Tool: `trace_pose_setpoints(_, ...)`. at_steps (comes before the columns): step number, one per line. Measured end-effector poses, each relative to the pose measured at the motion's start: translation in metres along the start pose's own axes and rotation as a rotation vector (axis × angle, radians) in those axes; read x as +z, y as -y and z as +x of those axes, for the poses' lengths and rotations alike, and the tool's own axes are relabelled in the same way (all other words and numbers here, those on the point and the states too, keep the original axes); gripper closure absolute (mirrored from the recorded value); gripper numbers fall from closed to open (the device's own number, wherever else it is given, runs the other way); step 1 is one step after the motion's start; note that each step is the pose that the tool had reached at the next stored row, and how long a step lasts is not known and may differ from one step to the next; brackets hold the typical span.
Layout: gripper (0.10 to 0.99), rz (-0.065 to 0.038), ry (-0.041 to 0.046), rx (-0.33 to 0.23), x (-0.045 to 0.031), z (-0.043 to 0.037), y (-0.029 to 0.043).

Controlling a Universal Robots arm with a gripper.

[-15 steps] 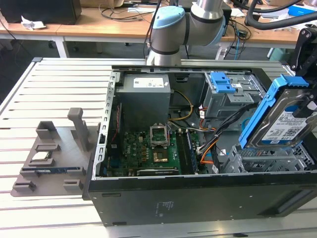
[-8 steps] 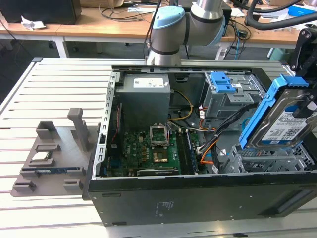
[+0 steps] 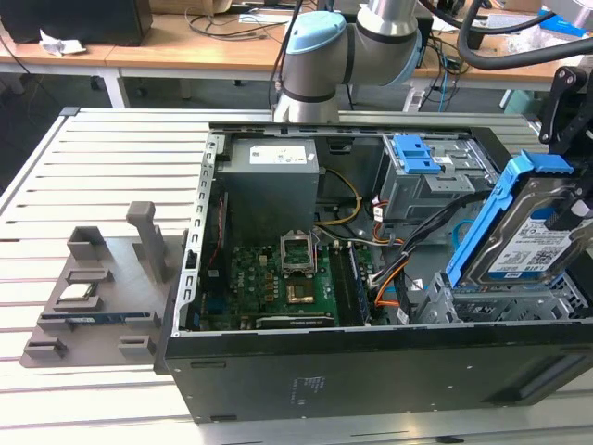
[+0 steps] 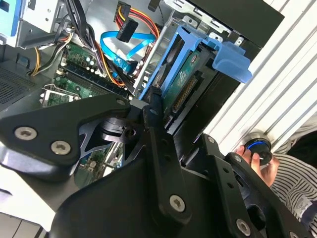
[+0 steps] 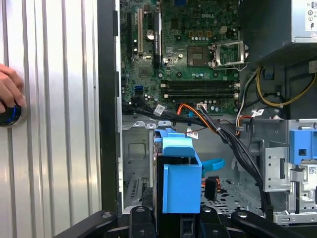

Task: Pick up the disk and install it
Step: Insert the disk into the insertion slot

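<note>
The disk (image 3: 523,246), a silver drive with a white-and-blue label in a blue plastic frame, hangs tilted over the metal drive cage (image 3: 519,301) at the exterior view's right end of the open computer case. Its lower end dips into the cage while the blue handle end points up. My black gripper (image 3: 573,215) is shut on the disk from the exterior view's right. In the second wrist view the gripper (image 4: 168,116) clamps the disk (image 4: 190,69) at its connector edge. The first wrist view shows the blue frame (image 5: 181,183) end-on between the fingers (image 5: 137,220).
The open case (image 3: 306,375) holds a motherboard (image 3: 287,278), a grey power supply (image 3: 271,190), and orange and black cables (image 3: 394,278) beside the cage. Another blue bracket (image 3: 417,153) sits in the upper bay. A grey fixture (image 3: 102,287) stands on the slatted table. A hand (image 5: 7,87) rests on a round button.
</note>
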State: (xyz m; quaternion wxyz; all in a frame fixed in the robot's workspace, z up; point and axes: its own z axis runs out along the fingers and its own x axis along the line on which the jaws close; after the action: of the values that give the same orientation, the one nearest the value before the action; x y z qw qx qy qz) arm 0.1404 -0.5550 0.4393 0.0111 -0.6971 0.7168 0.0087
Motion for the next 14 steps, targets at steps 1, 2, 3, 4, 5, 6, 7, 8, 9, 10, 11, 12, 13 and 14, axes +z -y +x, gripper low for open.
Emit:
trace_pose_setpoints(1, 0.733, 0.0, 0.0001, 0.0, 0.0003, -0.0001, 0.0)
trace_pose_setpoints(2, 0.733, 0.0, -0.0001, 0.0, 0.0007, -0.0011, 0.0)
trace_pose_setpoints(3, 0.733, 0.0, 0.0001, 0.0, 0.0013, -0.0021, 0.0)
trace_pose_setpoints(4, 0.733, 0.0, 0.0002, -0.001, 0.0033, -0.0032, -0.0001)
trace_pose_setpoints(5, 0.733, 0.0, 0.0, -0.001, 0.0054, -0.0032, -0.0001)
trace_pose_setpoints(6, 0.733, 0.0, 0.0002, -0.001, 0.008, -0.003, -0.0001)
trace_pose_setpoints(7, 0.733, 0.0, 0.0, -0.001, 0.0104, -0.003, -0.0001)
trace_pose_setpoints(8, 0.733, 0.0, 0.0001, -0.001, 0.013, -0.0029, -0.0001)
trace_pose_setpoints(9, 0.733, 0.0, 0.0, -0.001, 0.0145, -0.0029, -0.0001)
trace_pose_setpoints(10, 0.733, 0.0, 0.0001, -0.001, 0.016, -0.0028, -0.0001)
trace_pose_setpoints(11, 0.733, 0.0, 0.0, -0.001, 0.0167, -0.0028, -0.0001)
trace_pose_setpoints(12, 0.733, 0.0, 0.0, -0.001, 0.0174, -0.0028, -0.0001)
trace_pose_setpoints(13, 0.733, 0.0, 0.0, -0.001, 0.018, -0.0028, -0.0001)
trace_pose_setpoints(14, 0.733, 0.0, 0.0002, -0.001, 0.019, -0.0027, -0.0001)
